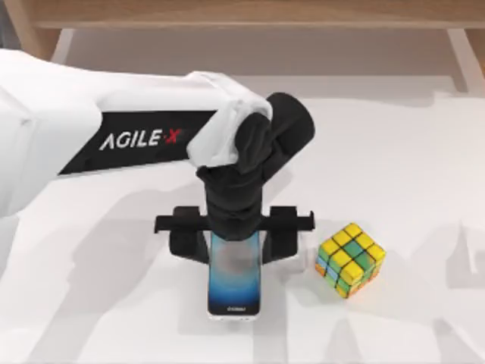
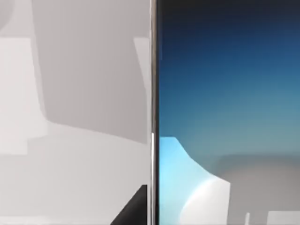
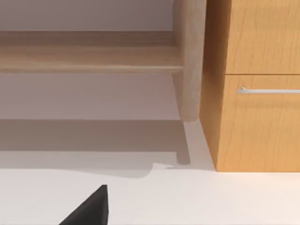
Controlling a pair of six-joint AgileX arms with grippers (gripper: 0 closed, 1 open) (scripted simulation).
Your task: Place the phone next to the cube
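Now the left gripper (image 1: 236, 244), at lower centre of the top view, apparently clasps the phone (image 1: 235, 282) lying on the white table (image 1: 114, 318), near the cube (image 1: 350, 259) to its right.

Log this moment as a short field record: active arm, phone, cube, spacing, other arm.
active arm: left, its pincer over the phone's upper end, fingers either side
phone: screen up on the table
cube: to the phone's right
spacing: apart, a gap between them
other arm: right, parked, facing a wooden cabinet
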